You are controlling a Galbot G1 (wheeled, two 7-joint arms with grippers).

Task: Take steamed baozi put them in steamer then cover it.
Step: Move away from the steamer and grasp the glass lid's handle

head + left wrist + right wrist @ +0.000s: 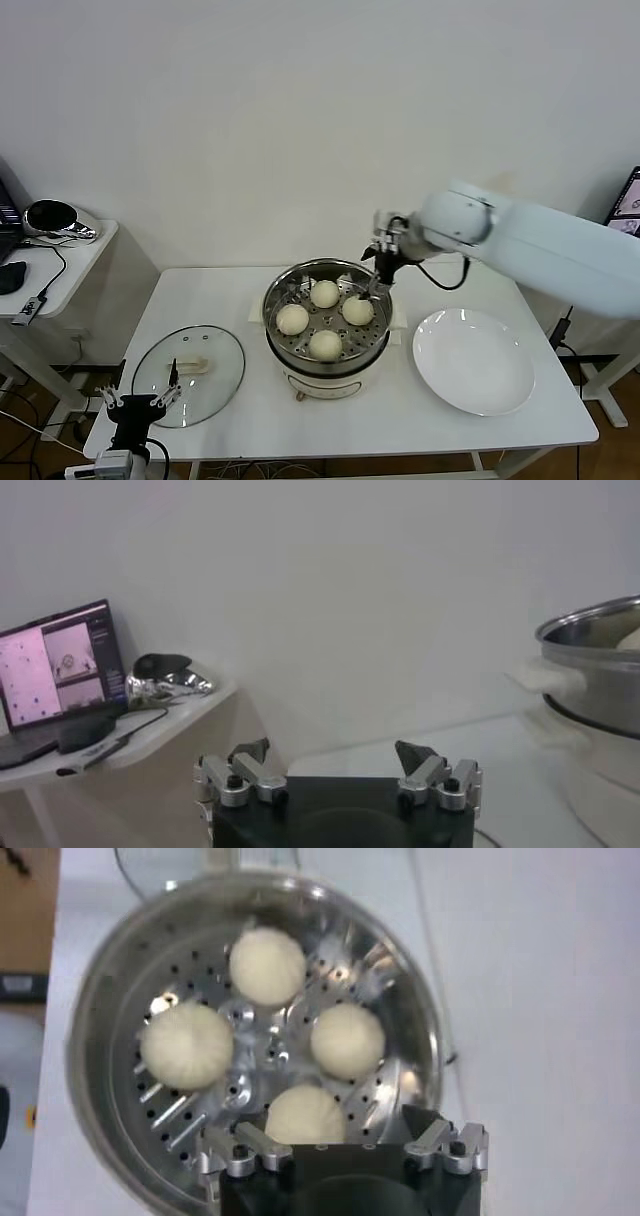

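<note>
The steamer (pixel 281 296), a shiny steel pot on a cream base, stands mid-table. Several cream-white baozi (pixel 324 293) lie on its perforated tray; they also show in the right wrist view (pixel 187 1044). My right gripper (pixel 383 268) hovers just above the pot's far right rim; in its wrist view the gripper (pixel 335 1130) is open with nothing between its fingers. The cover (pixel 188 372), a glass lid with a cream handle, lies flat on the table left of the steamer. My left gripper (pixel 137 403) is parked well above the table's front left edge, open (pixel 331 755).
A flat white plate (pixel 473 360) lies right of the steamer. A side table (pixel 60 262) at the far left carries a laptop (pixel 60 665), a mouse and a shiny object. The steamer's rim (pixel 600 630) shows in the left wrist view.
</note>
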